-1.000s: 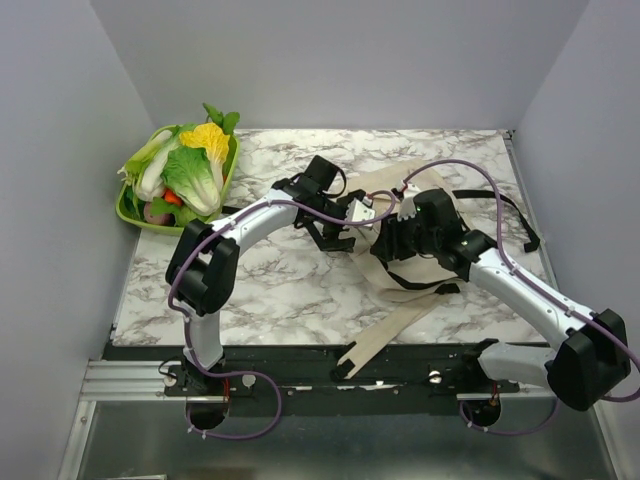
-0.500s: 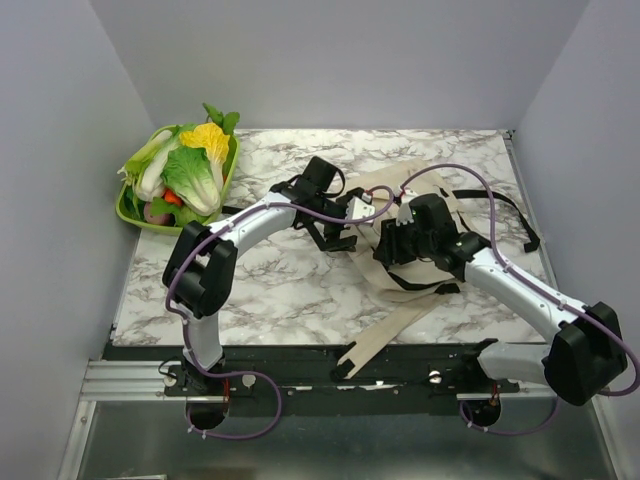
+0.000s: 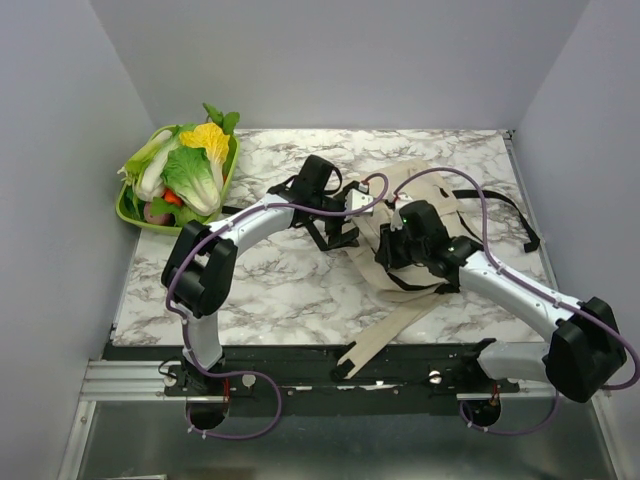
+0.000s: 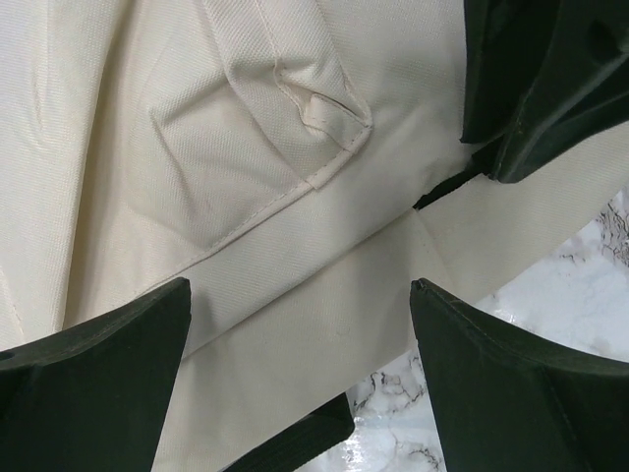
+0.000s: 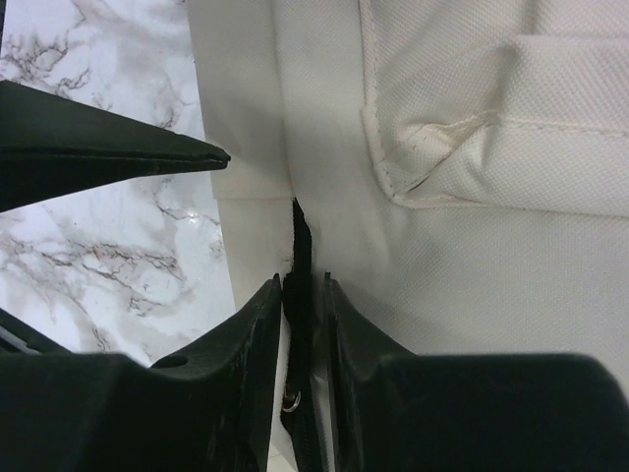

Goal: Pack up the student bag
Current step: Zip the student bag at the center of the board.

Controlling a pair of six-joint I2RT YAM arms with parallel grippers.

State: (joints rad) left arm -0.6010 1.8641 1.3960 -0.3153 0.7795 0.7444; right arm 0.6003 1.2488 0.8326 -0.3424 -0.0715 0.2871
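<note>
The student bag (image 3: 440, 195), a cream cloth backpack, lies flat on the marble table right of centre. My right gripper (image 3: 392, 246) is at its left edge. In the right wrist view the jaws (image 5: 303, 285) are closing on the bag's black zipper trim (image 5: 301, 246), with cream cloth (image 5: 472, 246) to the right. My left gripper (image 3: 345, 226) hovers just left of it, open. The left wrist view shows its fingers (image 4: 300, 295) spread wide over the bag cloth (image 4: 246, 147) and a flat beige strap (image 4: 324, 334), holding nothing. The right gripper's black body (image 4: 541, 88) shows at the upper right there.
A green tray (image 3: 135, 218) heaped with toy vegetables (image 3: 190, 170) stands at the table's back left corner. Long beige straps (image 3: 385, 330) trail from the bag to the front edge. A black strap (image 3: 510, 215) loops out on the right. Grey walls enclose three sides.
My right gripper has moved down at the bag's edge and narrowed its jaws onto the black zipper trim. The left arm has barely moved and stays open.
</note>
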